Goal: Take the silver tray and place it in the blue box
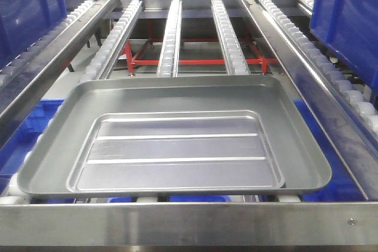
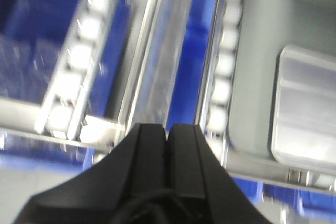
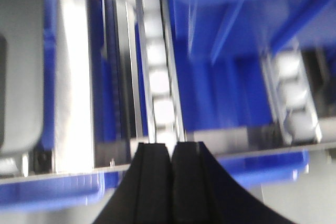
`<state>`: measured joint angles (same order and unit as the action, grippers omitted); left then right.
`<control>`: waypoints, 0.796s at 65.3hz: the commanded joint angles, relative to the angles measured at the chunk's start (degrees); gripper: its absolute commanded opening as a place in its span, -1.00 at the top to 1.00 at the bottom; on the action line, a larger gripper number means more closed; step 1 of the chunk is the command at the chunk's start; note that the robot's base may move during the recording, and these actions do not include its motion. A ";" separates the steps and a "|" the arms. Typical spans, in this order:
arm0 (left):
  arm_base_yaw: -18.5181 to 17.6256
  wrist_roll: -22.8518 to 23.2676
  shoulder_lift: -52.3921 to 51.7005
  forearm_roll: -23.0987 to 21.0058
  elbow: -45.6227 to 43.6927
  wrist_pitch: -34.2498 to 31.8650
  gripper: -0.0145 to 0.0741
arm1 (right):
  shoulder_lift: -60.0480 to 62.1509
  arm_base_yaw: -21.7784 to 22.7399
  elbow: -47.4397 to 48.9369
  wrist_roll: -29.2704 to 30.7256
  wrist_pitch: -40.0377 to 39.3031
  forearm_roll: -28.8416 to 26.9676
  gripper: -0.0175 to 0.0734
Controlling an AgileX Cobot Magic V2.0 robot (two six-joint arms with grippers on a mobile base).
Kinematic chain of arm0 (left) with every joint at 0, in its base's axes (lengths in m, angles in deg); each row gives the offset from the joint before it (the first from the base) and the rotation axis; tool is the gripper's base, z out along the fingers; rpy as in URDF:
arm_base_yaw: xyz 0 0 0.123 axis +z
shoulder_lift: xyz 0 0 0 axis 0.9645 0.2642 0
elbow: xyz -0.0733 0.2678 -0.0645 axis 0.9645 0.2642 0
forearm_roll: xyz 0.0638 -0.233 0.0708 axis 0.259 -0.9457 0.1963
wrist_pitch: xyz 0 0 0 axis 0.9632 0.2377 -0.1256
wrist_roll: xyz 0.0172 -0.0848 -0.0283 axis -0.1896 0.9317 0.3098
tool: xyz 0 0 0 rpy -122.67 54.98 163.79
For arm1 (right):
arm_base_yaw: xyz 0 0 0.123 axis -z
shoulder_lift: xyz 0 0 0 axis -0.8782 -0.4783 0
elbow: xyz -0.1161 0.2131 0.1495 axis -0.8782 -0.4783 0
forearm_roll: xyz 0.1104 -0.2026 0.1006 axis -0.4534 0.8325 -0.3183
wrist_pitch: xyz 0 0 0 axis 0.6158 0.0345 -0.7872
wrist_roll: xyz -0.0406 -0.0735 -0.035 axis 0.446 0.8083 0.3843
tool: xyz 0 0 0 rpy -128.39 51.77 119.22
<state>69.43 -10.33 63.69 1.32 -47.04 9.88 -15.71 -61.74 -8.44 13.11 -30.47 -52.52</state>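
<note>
On the roller rails lies the silver tray, flat. The left gripper hangs beside its left edge, squeezed tight and empty. The right gripper hangs beside the right edge, just the same.

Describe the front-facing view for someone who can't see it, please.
A shiny silver tray lies flat on roller rails at the near end of a steel rack. Blue crates stand at both sides, and more blue plastic shows beneath the tray.
</note>
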 commanded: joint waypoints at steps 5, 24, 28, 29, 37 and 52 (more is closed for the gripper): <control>-1.88 -7.98 6.07 -10.23 -2.68 -3.20 0.88 | -6.33 -3.65 3.93 0.25 1.13 -3.06 0.48; -20.55 17.99 14.67 8.67 -8.56 -3.92 0.88 | -20.45 -22.97 12.40 -21.42 1.09 11.34 0.48; -24.13 23.12 17.85 13.13 -9.98 -3.92 0.88 | -24.29 -27.25 14.97 -27.18 1.37 16.52 0.48; -24.83 24.06 18.55 13.53 -10.34 -3.92 0.88 | -25.64 -28.10 15.50 -28.25 1.37 17.51 0.48; -29.18 27.18 25.88 14.18 -14.15 -4.20 0.88 | -33.64 -33.41 20.19 -30.89 -1.46 17.24 0.48; -30.52 27.08 39.51 13.93 -23.13 -4.84 0.88 | -46.60 -33.71 28.68 -30.21 -3.15 11.97 0.49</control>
<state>39.27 16.13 102.11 14.69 -66.26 7.17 -61.40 -95.65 16.60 -17.37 -31.32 -40.40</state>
